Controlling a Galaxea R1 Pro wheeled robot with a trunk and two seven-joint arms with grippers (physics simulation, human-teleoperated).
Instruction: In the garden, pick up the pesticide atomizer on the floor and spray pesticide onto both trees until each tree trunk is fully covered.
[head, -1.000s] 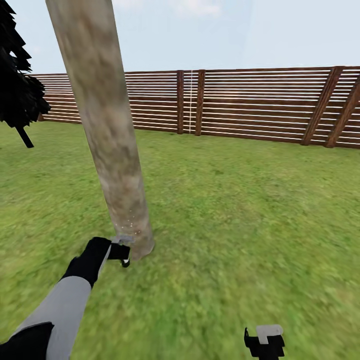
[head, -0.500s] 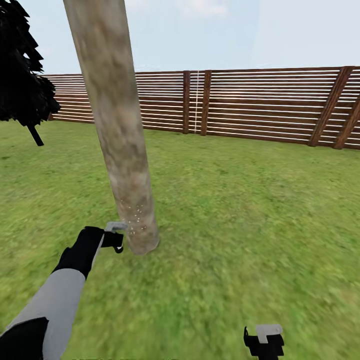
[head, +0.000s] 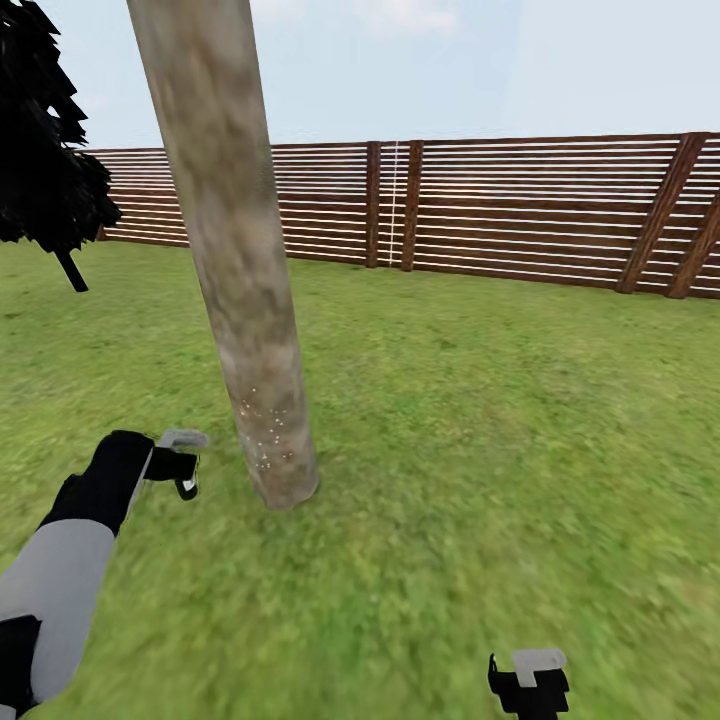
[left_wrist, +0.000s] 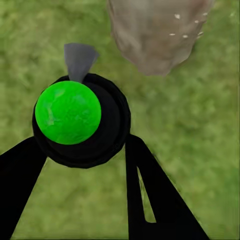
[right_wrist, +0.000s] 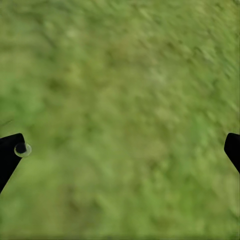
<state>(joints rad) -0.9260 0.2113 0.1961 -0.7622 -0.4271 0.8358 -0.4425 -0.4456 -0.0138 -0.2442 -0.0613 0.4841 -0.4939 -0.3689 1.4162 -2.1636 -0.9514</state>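
Right tool: the black two-fingered right tool (head: 528, 688) hangs low over the grass; in the right wrist view its fingers (right_wrist: 10, 152) sit wide apart with only lawn between them, so it is released and holding nothing.
Left tool: the black left tool (head: 183, 470) on the grey-sleeved left arm (head: 55, 590) is clenched on the small dark atomizer bottle (left_wrist: 82, 120); in the left wrist view both fingers (left_wrist: 150, 195) flank the round dark body with its bright green disc, and a grey nozzle points out beyond it.
Atomizer position: held between the left tool's fingers, near the base of the trunk but apart from it, nozzle aimed roughly toward the trunk foot.
Trunk: the thick pale grey-brown mottled tree trunk (head: 235, 260) rises just beyond the left tool, leaning slightly in the head view.
Pesticide: fine white specks (head: 268, 435) dot only a low patch of bark near the ground; the bark above looks bare.
Step in hand: judged as spraying this trunk, with most of its height not yet covered.
Doing it well: keep the nozzle facing the bark and the grip firm, sweep upward from the speckled patch in slow passes, then work round the sides not facing the camera.
Risk: aiming wide wastes spray on the green lawn (head: 480, 420).
Far ground: a brown horizontal-slat wooden fence (head: 520, 210) closes the garden, with a black-foliaged conifer (head: 45, 160) far beyond the left tool.
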